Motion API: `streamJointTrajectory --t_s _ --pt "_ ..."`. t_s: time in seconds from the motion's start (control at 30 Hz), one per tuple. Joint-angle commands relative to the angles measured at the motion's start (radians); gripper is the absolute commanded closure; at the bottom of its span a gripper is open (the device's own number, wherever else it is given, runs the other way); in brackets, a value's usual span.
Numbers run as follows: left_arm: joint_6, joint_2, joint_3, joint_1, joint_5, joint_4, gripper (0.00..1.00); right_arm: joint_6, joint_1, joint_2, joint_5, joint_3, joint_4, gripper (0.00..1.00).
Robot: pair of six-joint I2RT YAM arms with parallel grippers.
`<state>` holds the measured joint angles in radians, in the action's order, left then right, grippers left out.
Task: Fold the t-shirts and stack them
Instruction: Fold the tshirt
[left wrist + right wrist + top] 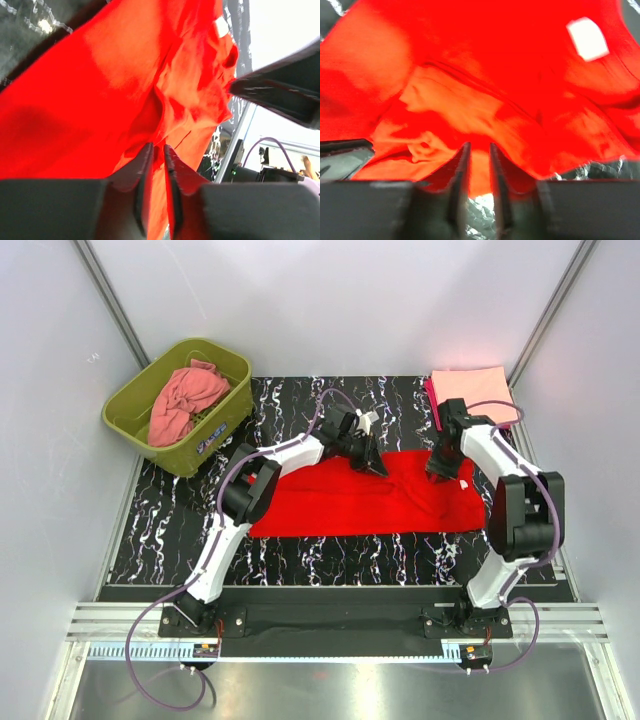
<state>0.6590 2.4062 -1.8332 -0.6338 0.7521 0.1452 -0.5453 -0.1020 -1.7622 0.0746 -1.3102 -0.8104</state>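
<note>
Fingers of the left gripper (pixel 158 147) sit closest in its wrist view, drawn to a narrow slit with red cloth showing in the gap, so it seems to have pinched a fold of the red shirt (pixel 370 502). The right gripper (pixel 479 146) looks the same: its fingers are nearly together with red cloth in the upper part of the gap and the table (pixel 330 550) showing below, which suggests a grip near the cloth's edge. From above, the red shirt lies as a long band across the middle of the table, its long axis running left to right. Both grippers bear on it a little in from its far edge, the left one around the middle and the right one near the right end, beside a small white label (pixel 587 39). Most of the shirt's body therefore lies on the near side of both grippers, toward the arm bases, and its left half is not held at all. Any fold from here would probably carry the far edge toward the near edge, or the right end across to the left. The peach shirt (pixel 470 390) lies folded in the far right corner on top of the magenta shirt (pixel 432 400), just beyond the right gripper, so the right arm is the nearer one for stacking. A pink shirt (pixel 185 400) lies crumpled in the green tub (pixel 130 415) at the far left.
</note>
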Motion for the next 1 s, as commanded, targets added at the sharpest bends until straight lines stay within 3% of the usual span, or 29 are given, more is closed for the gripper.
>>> streamJointTrajectory --t_s 0.0,0.1,0.17,0.2,0.27,0.37,0.4,0.6,0.77,0.97 --pt "-0.047 -0.03 -0.066 0.0 -0.005 0.1 0.85 -0.137 0.033 0.11 0.108 0.028 -0.134 0.7" --pt "-0.071 -0.061 -0.055 0.0 -0.057 0.134 0.9 -0.2 0.148 0.222 -0.045 0.152 -0.05 0.59" --pt "-0.075 -0.082 -0.049 0.003 -0.101 0.157 0.95 -0.231 0.195 0.266 -0.07 0.207 -0.013 0.43" --pt "-0.079 -0.087 -0.055 0.003 -0.109 0.168 0.96 -0.261 0.202 0.297 -0.082 0.218 -0.01 0.39" --pt "-0.084 -0.099 -0.057 0.005 -0.112 0.174 0.94 -0.3 0.203 0.32 -0.134 0.274 0.022 0.39" --pt "-0.075 -0.125 -0.052 0.003 -0.108 0.162 0.77 -0.415 0.202 0.391 -0.188 0.382 0.103 0.37" --pt "-0.07 -0.134 -0.049 0.0 -0.105 0.149 0.76 -0.433 0.203 0.4 -0.19 0.403 0.117 0.35" --pt "0.103 -0.187 0.048 -0.033 -0.051 -0.125 0.75 -0.502 0.205 0.446 -0.162 0.511 0.249 0.32" --pt "0.272 -0.105 0.049 -0.063 -0.008 -0.356 0.75 -0.513 0.206 0.408 -0.18 0.554 0.356 0.31" --pt "0.38 0.028 -0.004 -0.083 0.0 -0.42 0.74 -0.519 0.208 0.385 -0.191 0.582 0.43 0.32"
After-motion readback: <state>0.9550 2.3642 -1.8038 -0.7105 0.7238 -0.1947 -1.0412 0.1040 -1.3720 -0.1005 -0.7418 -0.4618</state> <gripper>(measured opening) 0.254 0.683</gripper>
